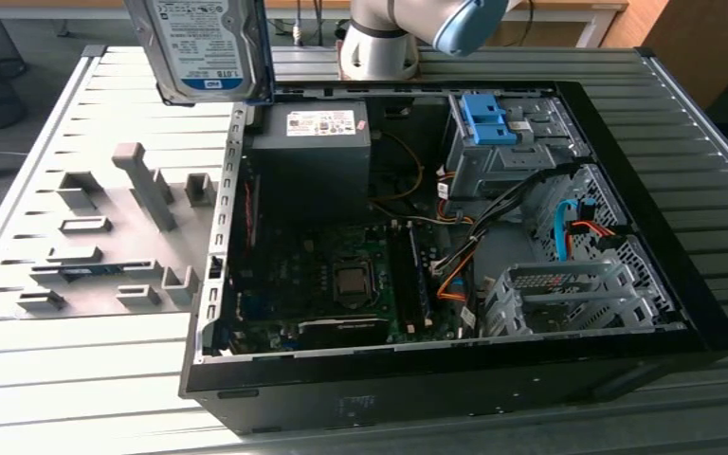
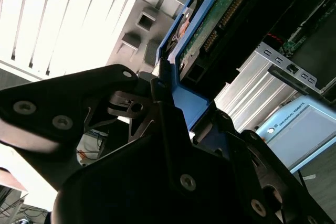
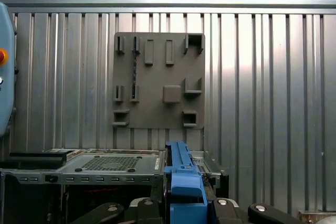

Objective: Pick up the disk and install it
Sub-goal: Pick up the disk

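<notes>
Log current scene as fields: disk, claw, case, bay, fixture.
disk: flat silver-grey hard drive with white-and-blue label and blue plastic rails, held up in the air at the exterior view's upper left
claw: black claw, shut on the disk's blue rail
case: open black computer case, green motherboard exposed
bay: bare blue plastic bracket at the grey metal drive cage, no drive in it
fixture: grey slotted holder plate on the ribbed metal table, beside the case

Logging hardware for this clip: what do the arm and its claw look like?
The arm is a silver-grey cylindrical tube with a rounded light-blue joint cap. The claw is built of flat matt-black linkage plates joined by silver screws, as seen in both wrist views.
</notes>
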Motion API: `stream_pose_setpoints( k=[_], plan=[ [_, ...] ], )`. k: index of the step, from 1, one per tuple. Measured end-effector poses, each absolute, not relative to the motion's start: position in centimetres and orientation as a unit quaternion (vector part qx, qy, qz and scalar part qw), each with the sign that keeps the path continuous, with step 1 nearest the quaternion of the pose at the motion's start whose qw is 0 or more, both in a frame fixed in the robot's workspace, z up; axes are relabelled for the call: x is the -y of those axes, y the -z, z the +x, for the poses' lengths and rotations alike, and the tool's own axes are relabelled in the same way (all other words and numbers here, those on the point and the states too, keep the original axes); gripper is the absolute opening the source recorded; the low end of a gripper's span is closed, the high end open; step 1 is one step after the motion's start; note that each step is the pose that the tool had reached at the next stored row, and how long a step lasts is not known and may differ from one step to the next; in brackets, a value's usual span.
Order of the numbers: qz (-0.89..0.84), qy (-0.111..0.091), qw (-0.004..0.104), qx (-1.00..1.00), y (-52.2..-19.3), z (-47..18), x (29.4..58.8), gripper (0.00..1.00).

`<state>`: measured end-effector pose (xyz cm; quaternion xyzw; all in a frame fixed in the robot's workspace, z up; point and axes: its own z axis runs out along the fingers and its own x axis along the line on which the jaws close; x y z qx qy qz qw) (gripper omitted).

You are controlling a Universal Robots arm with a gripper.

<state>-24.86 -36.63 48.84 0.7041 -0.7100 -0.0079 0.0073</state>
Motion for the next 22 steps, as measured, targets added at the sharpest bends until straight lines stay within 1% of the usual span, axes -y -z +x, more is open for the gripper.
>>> stream_pose_setpoints(
  k=[22],
  plan=[
    [0.704, 0.008, 0.007, 0.71, -48.8, -21.7, 36.6, 0.37]
  ],
)
